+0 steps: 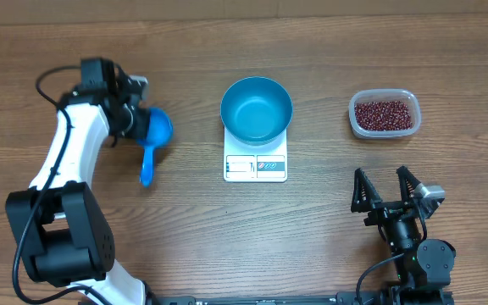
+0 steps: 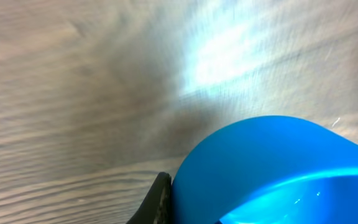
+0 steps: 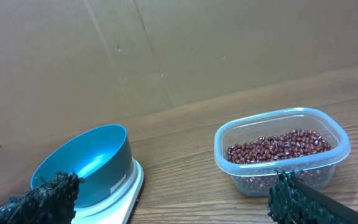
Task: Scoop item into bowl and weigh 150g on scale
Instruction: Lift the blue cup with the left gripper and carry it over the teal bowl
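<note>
Jaws first: my right jaws sit nearest me, spread wide and holding nothing over the surface [image 1: 312,246]. Past them the scale [image 1: 255,167] carries the empty bowl [image 1: 257,108]. Level with the bowl, off to the right, the beans [image 1: 384,113] lie in a clear tub [image 1: 356,125]. My left jaws are clamped on the scoop [image 1: 152,140] at its cup, handle trailing toward me. From there the beans lie far right, beyond the bowl; the right arm is nearer, so I expect a long crossing reach.
</note>
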Available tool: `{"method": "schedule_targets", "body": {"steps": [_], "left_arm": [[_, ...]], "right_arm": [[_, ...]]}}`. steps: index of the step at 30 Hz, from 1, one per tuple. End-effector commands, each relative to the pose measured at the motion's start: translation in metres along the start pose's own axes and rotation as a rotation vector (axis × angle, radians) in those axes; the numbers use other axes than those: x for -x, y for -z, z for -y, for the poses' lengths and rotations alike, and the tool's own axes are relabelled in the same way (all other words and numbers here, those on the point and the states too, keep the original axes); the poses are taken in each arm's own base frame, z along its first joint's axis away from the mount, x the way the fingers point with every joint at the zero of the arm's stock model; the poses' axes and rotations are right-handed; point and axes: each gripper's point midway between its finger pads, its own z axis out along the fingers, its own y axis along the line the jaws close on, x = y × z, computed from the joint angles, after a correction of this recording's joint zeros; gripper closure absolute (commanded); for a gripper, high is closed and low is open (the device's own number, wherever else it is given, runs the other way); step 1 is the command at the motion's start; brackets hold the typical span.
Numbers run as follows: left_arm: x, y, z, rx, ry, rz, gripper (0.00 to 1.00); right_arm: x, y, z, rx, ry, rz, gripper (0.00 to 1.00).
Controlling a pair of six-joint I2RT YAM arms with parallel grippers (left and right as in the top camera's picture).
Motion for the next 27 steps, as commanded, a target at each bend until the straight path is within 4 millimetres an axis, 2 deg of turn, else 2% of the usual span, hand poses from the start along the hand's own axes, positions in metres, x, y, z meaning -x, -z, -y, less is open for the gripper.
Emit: {"method": "schedule_targets", "body": {"steps": [1, 6, 9, 11, 15, 20, 24, 27], "left_arm": [[0.035, 0.028, -0.007, 0.012, 0.139, 0.08, 0.96], [0.068, 0.071, -0.01, 0.011, 0.327, 0.156, 0.96], [0.079, 0.096, -0.009, -0.003, 0.496, 0.18, 0.96], [0.081, 0.106, -0.007, -0.018, 0.57, 0.181, 0.96], [0.082, 0.117, 0.014, -0.139, 0.634, 0.152, 0.96], [0.078, 0.13, 0.068, -0.446, 0.627, 0.06, 0.96], [0.08, 0.139, 0.085, -0.564, 0.628, 0.038, 0.96], [0.08, 0.141, 0.089, -0.595, 0.727, 0.004, 0.96]], "right_arm": [[-0.002, 0.0, 0.002, -0.007, 0.011, 0.005, 0.0], [-0.002, 0.0, 0.002, -0.007, 0.011, 0.005, 0.0], [-0.002, 0.0, 0.002, -0.007, 0.011, 0.005, 0.0], [-0.002, 0.0, 0.002, -0.007, 0.011, 0.005, 0.0], [-0.002, 0.0, 0.002, -0.008, 0.011, 0.005, 0.0], [-0.002, 0.0, 0.002, -0.007, 0.011, 0.005, 0.0], [-0.002, 0.0, 0.002, -0.007, 0.011, 0.005, 0.0], [-0.002, 0.0, 0.002, -0.007, 0.011, 0.005, 0.0]]}}
